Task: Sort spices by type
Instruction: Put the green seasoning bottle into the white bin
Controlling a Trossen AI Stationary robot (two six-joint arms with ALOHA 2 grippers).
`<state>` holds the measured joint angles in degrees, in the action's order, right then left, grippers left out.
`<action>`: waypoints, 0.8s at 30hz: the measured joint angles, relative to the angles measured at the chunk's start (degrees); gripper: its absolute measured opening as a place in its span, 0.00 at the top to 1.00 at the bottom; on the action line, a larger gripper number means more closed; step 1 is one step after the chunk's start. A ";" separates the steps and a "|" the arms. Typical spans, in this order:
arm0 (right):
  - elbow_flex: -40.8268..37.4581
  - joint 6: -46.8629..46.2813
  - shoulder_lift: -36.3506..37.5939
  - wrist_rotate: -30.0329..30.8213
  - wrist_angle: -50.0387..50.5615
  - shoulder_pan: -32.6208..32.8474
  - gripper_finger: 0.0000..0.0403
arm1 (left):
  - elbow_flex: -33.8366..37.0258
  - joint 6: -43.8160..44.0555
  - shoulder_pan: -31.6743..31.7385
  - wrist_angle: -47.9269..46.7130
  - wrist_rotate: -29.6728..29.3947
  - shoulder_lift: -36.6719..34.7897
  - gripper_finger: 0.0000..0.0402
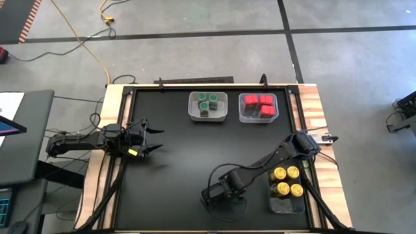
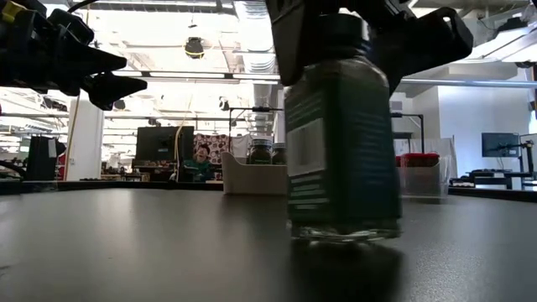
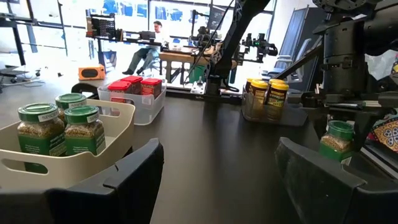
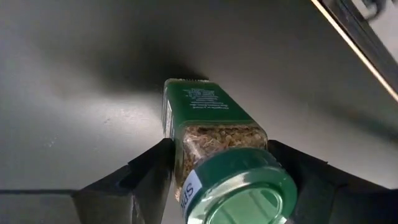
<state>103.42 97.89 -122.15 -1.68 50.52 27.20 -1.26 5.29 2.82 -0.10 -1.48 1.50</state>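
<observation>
A green-lidded spice jar (image 2: 340, 134) with a green label is held just above the black table, near the front edge. My right gripper (image 1: 218, 192) is above it and shut on it; in the right wrist view the jar (image 4: 214, 134) sits between the two fingers. My left gripper (image 1: 156, 140) waits open at the table's left side, pointing level across it, with nothing between its fingers (image 3: 134, 168). More green-lidded jars (image 1: 208, 103) sit in a white bin, red-lidded jars (image 1: 259, 104) in a clear bin, and yellow-lidded jars (image 1: 287, 181) in a third bin. My right gripper pinches the jar's upper body (image 4: 180, 146), just below the green lid, between its two fingers (image 4: 149, 168), one on each opposite side. The fingers come steeply from above, slanting down. The jar hangs upright with its base (image 2: 344, 233) just off the table.
The white bin (image 1: 223, 107) and the clear bin (image 1: 242, 112) stand side by side at the far edge. The bin of yellow-lidded jars (image 1: 286, 205) is at the near right, close to my right arm. Open black table lies between the two grippers.
</observation>
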 joint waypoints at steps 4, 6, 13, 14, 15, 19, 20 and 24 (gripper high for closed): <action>0.00 -5.13 0.00 0.59 -1.06 -0.13 0.30 | 0.00 0.01 0.01 0.00 0.00 0.00 0.26; 0.00 -7.10 0.00 1.62 -1.06 -0.30 0.30 | -0.01 -0.03 0.00 0.00 0.00 0.00 0.26; 0.00 -14.38 0.00 6.92 -1.09 -0.50 0.30 | -0.02 0.02 0.01 0.00 0.00 0.00 0.26; 0.00 -15.85 0.00 7.43 -1.08 -0.68 0.30 | 0.00 0.02 -0.01 0.00 0.00 0.00 0.26; 0.00 -17.17 0.00 7.57 -1.10 -0.93 0.30 | -0.01 -0.02 0.00 0.00 0.00 0.00 0.26; 0.00 -24.02 0.00 7.79 -1.04 -2.39 0.30 | 0.00 0.03 0.01 0.00 0.00 0.00 0.26; 0.00 -25.73 0.00 7.82 -0.95 -2.76 0.30 | -0.02 -0.01 0.01 0.00 0.00 0.00 0.26; 0.00 -31.96 0.04 7.86 -0.09 -4.03 0.30 | 0.00 0.02 -0.01 -0.01 0.01 0.00 0.26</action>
<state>103.42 65.94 -122.10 6.17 50.42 23.18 -1.26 5.31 2.81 -0.11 -1.47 1.50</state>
